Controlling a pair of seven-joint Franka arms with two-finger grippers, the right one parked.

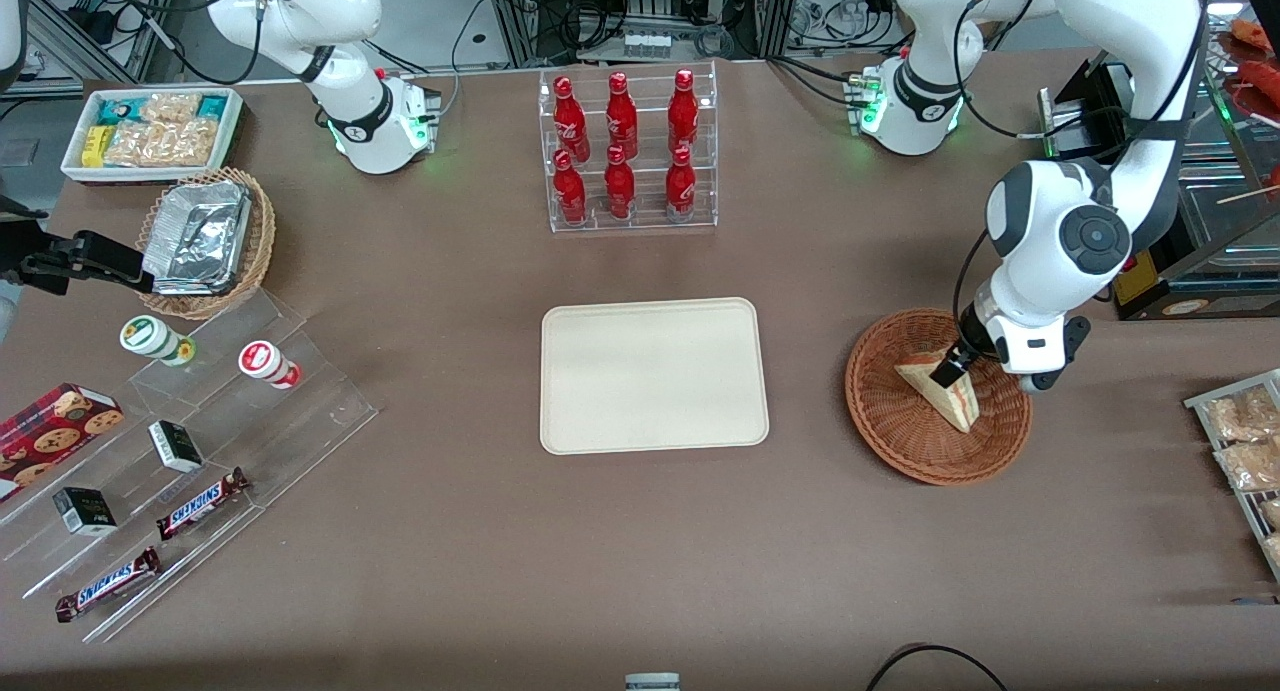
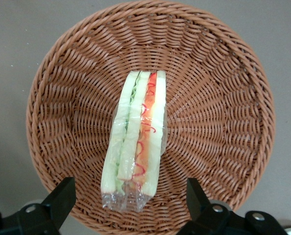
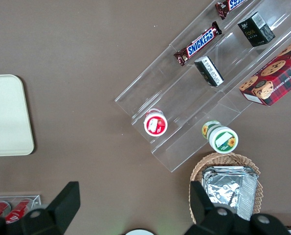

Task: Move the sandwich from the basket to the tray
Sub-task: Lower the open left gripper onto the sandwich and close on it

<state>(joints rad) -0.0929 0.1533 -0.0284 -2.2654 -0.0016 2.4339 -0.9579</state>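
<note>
The sandwich (image 1: 950, 392) (image 2: 137, 142), a clear-wrapped wedge of pale bread with green and red filling, lies in the round reddish-brown basket (image 1: 890, 431) (image 2: 223, 122) toward the working arm's end of the table. My gripper (image 1: 945, 369) (image 2: 129, 198) hangs low over the basket and is open. Its black fingers (image 2: 62, 197) stand wide apart on either side of the sandwich's wrapped end, not touching it. The cream tray (image 1: 655, 374) (image 3: 6, 115) lies bare at the table's middle, well apart from the basket.
A clear rack of red bottles (image 1: 632, 151) stands farther from the camera than the tray. Packaged pastries (image 1: 1245, 441) lie at the working arm's table edge. Toward the parked arm are a stepped acrylic shelf (image 1: 200, 451) with snacks, a tan basket of foil containers (image 1: 205, 241) and a white snack bin (image 1: 150, 131).
</note>
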